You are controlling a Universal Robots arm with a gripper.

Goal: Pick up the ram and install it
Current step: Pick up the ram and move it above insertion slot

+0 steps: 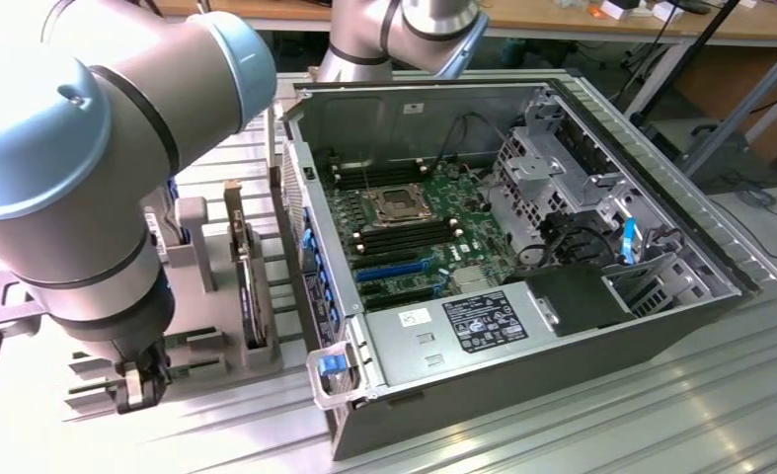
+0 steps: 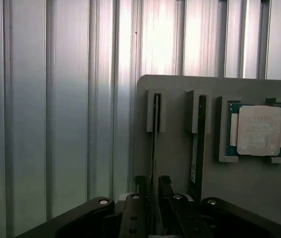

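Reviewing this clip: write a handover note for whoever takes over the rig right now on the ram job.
Gripper: open, low over the grey slotted holder, with its fingers on either side of the slim, narrow ram stick. It does not look clamped.
Ram: on edge in its holder slot, beside a darker card and the square silver processor.
Done: gripper lined up on the ram.
Left: grasp, lift, and seating on the green motherboard in the open grey computer case.

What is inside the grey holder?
The grey holder carries the ram on edge in one slot, a darker card in the next, and a silver processor in a recess. The claw hides one end of the ram.
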